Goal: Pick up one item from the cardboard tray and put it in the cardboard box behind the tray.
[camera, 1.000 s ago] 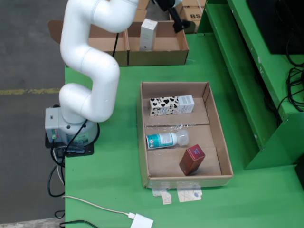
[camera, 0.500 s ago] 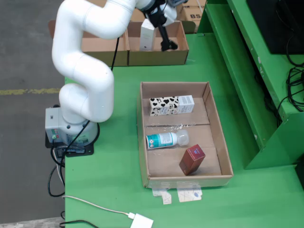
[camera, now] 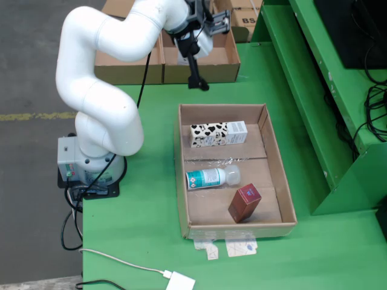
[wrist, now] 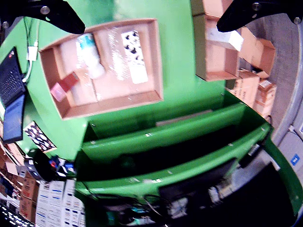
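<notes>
Bare floor in the cardboard tray point(camera: 271, 158) beside the red box point(camera: 244, 203).

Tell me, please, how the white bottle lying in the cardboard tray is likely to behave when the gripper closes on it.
The white bottle lies on its side, so its round body will probably roll if nudged. It looks like smooth plastic, possibly slippery between the fingers. Its small size suggests it is fairly light, though its contents cannot be seen.

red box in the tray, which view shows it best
The view from above: the red box sits sharp and unblocked at the tray's near end, below the bottle. The view that rides on the gripper shows it only as a small, blurry red shape.
</notes>
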